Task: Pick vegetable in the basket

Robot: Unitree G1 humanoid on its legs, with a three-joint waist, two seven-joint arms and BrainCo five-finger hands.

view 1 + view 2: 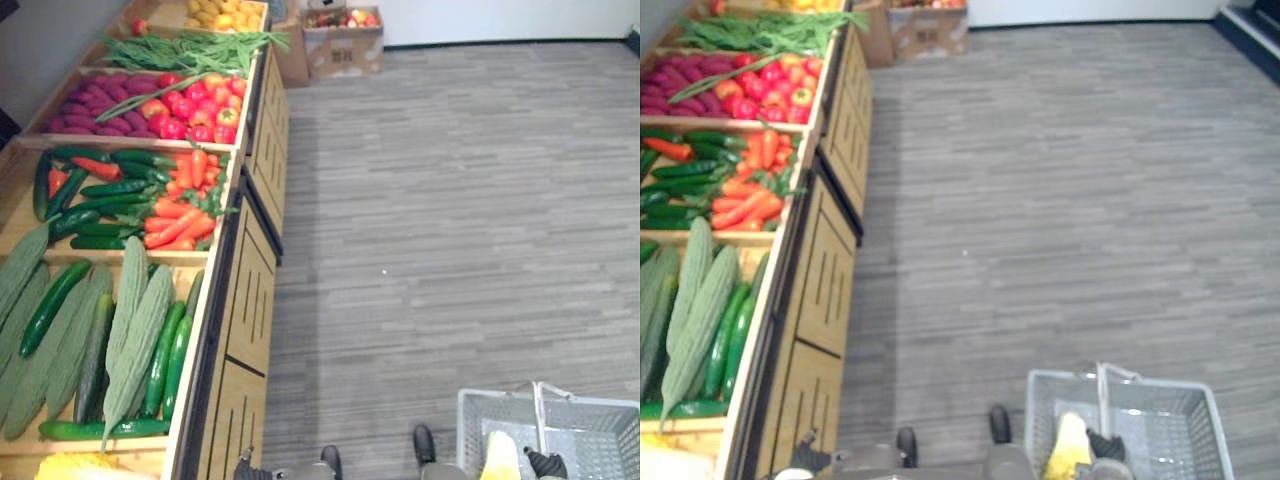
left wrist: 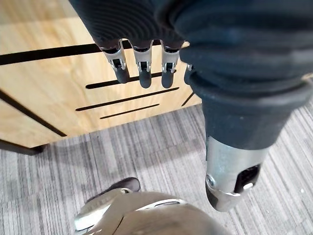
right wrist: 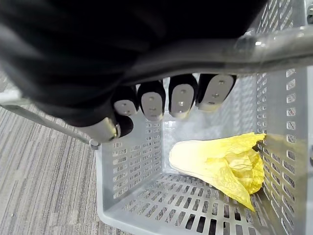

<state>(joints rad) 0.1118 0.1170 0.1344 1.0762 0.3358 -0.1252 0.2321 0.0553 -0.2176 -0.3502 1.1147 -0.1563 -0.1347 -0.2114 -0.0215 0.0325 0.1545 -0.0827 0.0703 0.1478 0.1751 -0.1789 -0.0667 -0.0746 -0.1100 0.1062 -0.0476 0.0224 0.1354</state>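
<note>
A grey plastic basket (image 1: 592,422) hangs low at my right side, over the carpet. My right hand (image 3: 166,98) is shut on its metal handle (image 3: 259,46), fingers curled round the bar. Inside lies a pale yellow leafy cabbage (image 3: 220,164), also seen from above as the cabbage (image 1: 498,458). My left hand (image 2: 142,66) hangs open and holds nothing, its fingers straight in front of the wooden stand's side panel (image 2: 54,93). On the stand to my left lie bitter gourds (image 1: 135,330), cucumbers (image 1: 165,360), carrots (image 1: 185,205) and round red produce (image 1: 200,110).
The wooden display stand (image 1: 250,300) runs along the left, with purple vegetables (image 1: 90,105) and green stalks (image 1: 190,48) further back. Cardboard boxes (image 1: 343,45) stand at the far wall. Grey carpet (image 1: 450,200) spreads to the right.
</note>
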